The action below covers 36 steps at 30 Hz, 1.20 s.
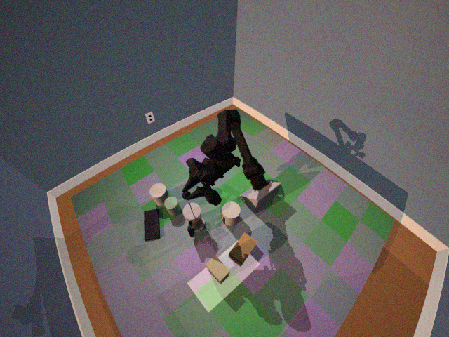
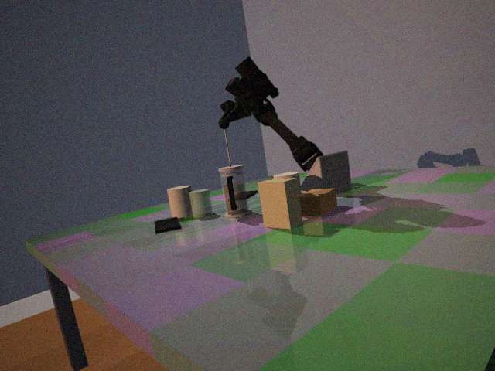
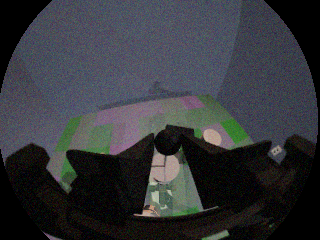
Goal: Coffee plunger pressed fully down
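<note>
The coffee press (image 1: pixel 191 210) (image 2: pixel 238 179) stands upright on the table, a clear cylinder with a pale lid and a black side handle (image 1: pixel 190 229) (image 2: pixel 230 193). Its lid (image 3: pixel 165 168) shows below the fingers in the wrist view. The thin plunger rod (image 2: pixel 227 148) stands far out above the lid, up to a round black knob (image 1: pixel 186 196) (image 2: pixel 223 123) (image 3: pixel 167 142). My gripper (image 1: pixel 186 194) (image 2: pixel 224 120) (image 3: pixel 167 136) is shut on the knob, with one fingertip at each side of it, high above the lid. The plunger disc inside the press is not clear.
A pale cylinder (image 1: pixel 158 194) (image 2: pixel 179 202), a green one (image 1: pixel 172 206) (image 2: pixel 200 204) and a dark slab (image 1: pixel 151 225) (image 2: pixel 168 226) are left of the press. Right are another pale cylinder (image 1: pixel 231 213), a tan box (image 1: pixel 217 269) (image 2: pixel 279 203), a brown box (image 1: pixel 243 250) and a wedge (image 2: pixel 336 171).
</note>
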### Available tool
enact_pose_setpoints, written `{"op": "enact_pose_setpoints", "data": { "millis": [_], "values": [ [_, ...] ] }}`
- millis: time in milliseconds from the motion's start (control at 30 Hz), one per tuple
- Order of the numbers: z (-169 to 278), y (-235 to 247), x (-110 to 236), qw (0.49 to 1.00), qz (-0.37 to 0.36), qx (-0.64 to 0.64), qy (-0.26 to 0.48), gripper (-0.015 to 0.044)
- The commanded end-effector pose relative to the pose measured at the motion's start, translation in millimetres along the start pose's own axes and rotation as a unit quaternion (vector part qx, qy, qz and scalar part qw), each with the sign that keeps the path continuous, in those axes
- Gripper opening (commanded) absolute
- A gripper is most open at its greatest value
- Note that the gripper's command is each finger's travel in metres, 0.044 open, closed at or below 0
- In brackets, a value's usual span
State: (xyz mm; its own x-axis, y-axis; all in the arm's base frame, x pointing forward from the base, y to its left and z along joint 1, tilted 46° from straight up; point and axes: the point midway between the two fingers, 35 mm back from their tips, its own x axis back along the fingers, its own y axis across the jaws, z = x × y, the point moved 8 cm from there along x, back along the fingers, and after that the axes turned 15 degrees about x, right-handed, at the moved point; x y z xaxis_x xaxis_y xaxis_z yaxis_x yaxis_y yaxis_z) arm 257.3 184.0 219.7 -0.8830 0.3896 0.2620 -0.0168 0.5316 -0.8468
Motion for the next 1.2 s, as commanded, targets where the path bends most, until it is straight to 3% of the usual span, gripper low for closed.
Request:
{"op": "enact_pose_setpoints", "data": {
  "millis": [0, 1167],
  "values": [
    [2, 1, -3, 1.000, -0.001, 0.003, 0.002, 0.0129],
    [45, 18, -37, 1.000, -0.004, 0.001, 0.004, 0.0129]
  ]
}}
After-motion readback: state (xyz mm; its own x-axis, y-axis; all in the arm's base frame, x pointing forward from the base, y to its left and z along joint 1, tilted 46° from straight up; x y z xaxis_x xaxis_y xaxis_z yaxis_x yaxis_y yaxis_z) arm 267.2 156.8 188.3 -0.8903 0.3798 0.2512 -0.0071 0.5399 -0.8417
